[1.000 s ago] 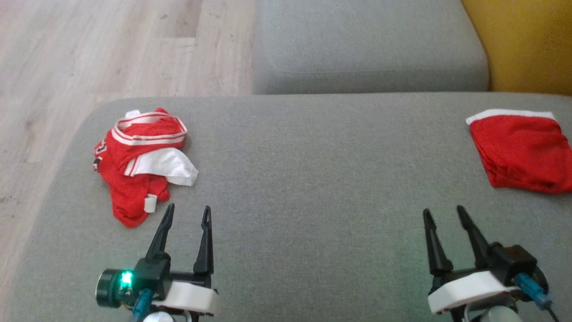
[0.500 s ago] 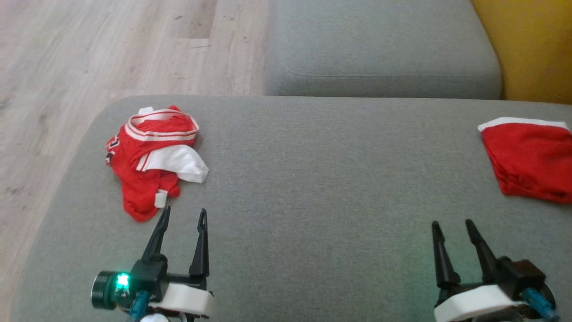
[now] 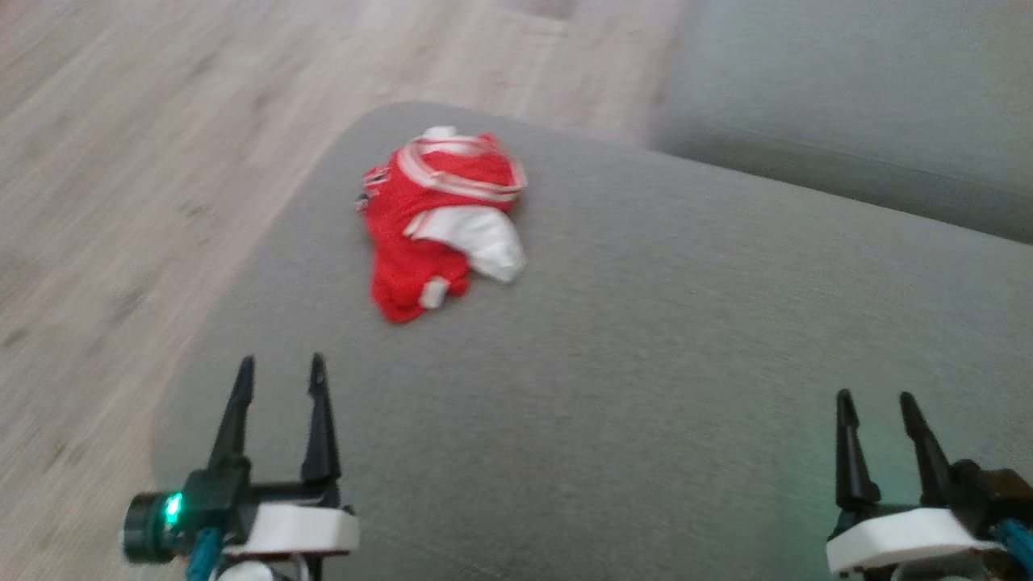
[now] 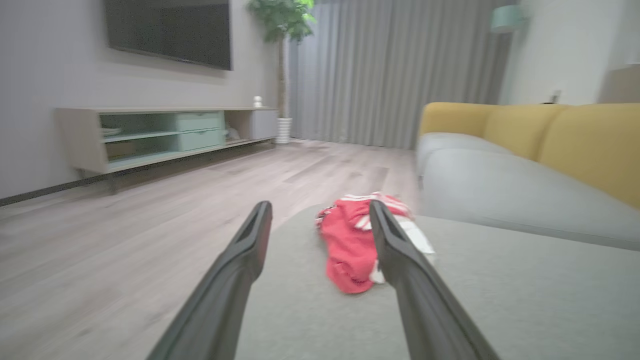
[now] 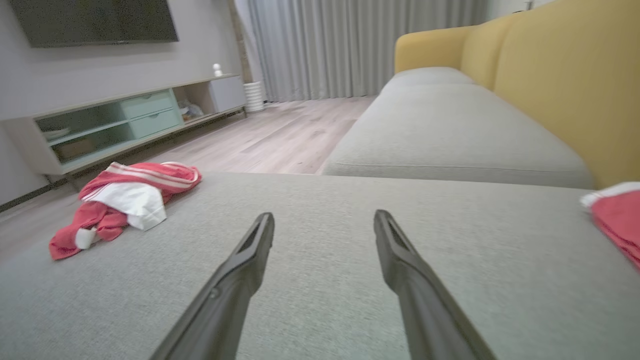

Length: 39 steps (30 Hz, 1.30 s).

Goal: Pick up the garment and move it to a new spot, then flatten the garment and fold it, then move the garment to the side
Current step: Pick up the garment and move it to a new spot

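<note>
**Head swings left, garment now near the middle**

Since half a second ago the head view has swung toward the robot's left, and the whole picture has shifted with it and gone blurry. It is the camera that turned, not the cloth. The garment (image 3: 403, 266) is crumpled in the same heap as before: red mesh with red-and-white striped trim and a white flap folded over its right side. It lies near the far left corner of the grey seat cushion (image 3: 646, 363), close to the rounded edge where the pale wooden floor (image 3: 121, 161) begins.

The left gripper (image 3: 281, 363) sits at the lower left of the head view with its two dark fingers spread apart and nothing between them. It is short of the garment and not touching it. From its wrist the heap lies ahead, partly behind one finger.

The right gripper (image 3: 876, 399), at the lower right, also has its fingers parted and empty, well apart from the garment. From its wrist a second red cloth (image 5: 617, 220) with a white edge rests at the cushion's other end, beside the yellow backrest (image 5: 550, 75).
</note>
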Motion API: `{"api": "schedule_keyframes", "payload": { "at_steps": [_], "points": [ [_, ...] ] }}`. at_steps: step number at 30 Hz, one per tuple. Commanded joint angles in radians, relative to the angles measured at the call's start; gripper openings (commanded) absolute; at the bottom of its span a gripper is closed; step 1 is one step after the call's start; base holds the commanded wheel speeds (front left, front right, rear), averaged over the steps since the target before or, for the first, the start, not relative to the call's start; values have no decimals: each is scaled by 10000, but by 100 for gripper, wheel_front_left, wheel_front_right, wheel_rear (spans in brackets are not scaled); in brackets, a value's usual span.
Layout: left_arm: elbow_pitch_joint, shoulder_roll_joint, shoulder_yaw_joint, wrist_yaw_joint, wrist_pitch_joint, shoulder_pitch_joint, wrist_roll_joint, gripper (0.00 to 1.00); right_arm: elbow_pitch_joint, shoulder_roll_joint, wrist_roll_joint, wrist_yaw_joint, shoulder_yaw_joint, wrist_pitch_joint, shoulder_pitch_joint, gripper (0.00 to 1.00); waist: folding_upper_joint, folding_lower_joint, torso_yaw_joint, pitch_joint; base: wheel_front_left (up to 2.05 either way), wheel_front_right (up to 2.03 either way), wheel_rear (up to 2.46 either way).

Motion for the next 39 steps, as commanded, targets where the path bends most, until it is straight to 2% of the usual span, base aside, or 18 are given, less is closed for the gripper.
{"api": "schedule_keyframes", "payload": {
  "at_steps": [1,8,11,14,18,23,27,28,33,37,38,39],
  "points": [
    [-381,-7,482,81,-49,-115,70,100,-360,-73,-157,-7,135,-137,-567,100,0,-1,1101,546,0,0,0],
    [-811,-5,1156,-43,-49,-524,465,100,-389,-319,-585,-7,-219,-137,-1091,100,0,-1,1449,1416,0,0,0],
    [-607,13,1019,-329,-49,-1318,678,100,-511,-632,-773,-7,-437,-137,-1221,100,0,-1,1500,1937,0,0,0],
    [-9,93,902,-627,-49,-2509,794,100,-707,-1016,-940,-7,-427,-137,-1450,100,0,-1,1205,2698,0,0,0],
    [1545,237,694,-1192,-49,-4566,789,100,-927,-1752,-1084,-7,-247,-137,-1949,100,0,-1,630,3862,0,0,0],
    [4508,410,407,-1634,-48,-7213,699,100,-1236,-2495,-1146,-7,-64,-137,-2599,100,0,-1,-136,5008,0,0,0],
    [6745,562,279,-1769,-37,-8803,611,100,-1514,-2800,-1120,-7,71,-137,-2914,100,0,-1,-675,5504,0,0,0],
    [6745,562,279,-1769,-37,-8803,611,100,-1514,-2800,-1120,-7,71,-137,-2914,100,0,-1,-675,5504,0,0,0],
    [8615,867,180,-1815,-41,-9891,549,100,-1837,-2853,-1083,-7,199,-137,-3154,100,0,-1,-1309,5808,0,0,0],
    [9265,1041,277,-1716,-45,-10333,424,100,-1985,-2843,-1056,-7,294,-137,-3231,100,0,-1,-1657,5949,0,0,0],
    [9287,1066,322,-1732,-46,-10421,355,73,-2024,-2826,-1056,-7,288,-137,-3230,100,0,-1,-1710,5984,0,0,0],
    [9193,1105,334,-1737,-46,-10496,337,34,-2060,-2802,-1059,-7,259,-137,-3213,100,0,-1,-1737,6009,0,0,0]
  ]
}}
